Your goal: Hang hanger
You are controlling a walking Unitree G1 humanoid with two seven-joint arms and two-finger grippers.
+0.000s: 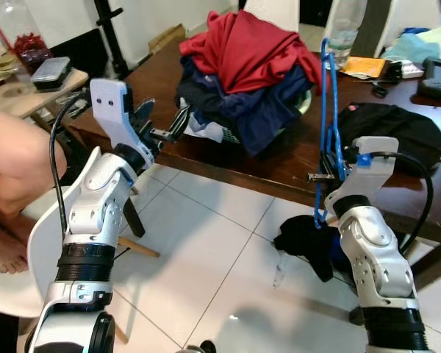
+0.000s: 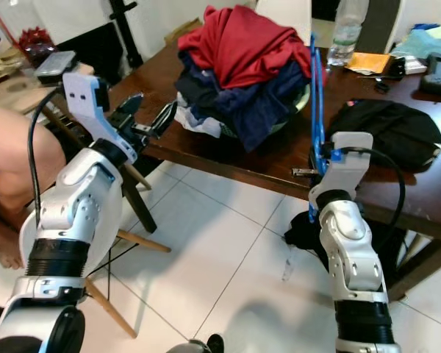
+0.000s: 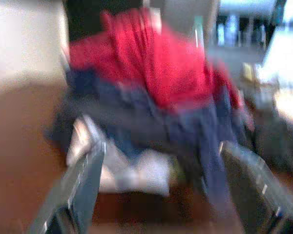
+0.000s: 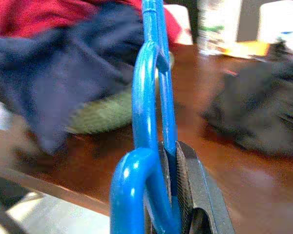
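Your right gripper has its fingers clamped on the blue hanger, which stands edge-on and nearly upright right at the front edge of the dark wood worktop, its top reaching up past the laundry pile. Part of the hanger drops below the worktop edge, close to the dark garment lying on the tiled floor. Your left gripper is up at the worktop's near-left edge with fingers spread wide and nothing between them, aimed at the red and navy clothes; the wrist view there is blurry. On your left there's a person's bare leg on a white chair, tight against your left arm. A black garment lies on the worktop just beyond the right arm, with a water bottle further back. The open tile between your arms is the roomiest bit
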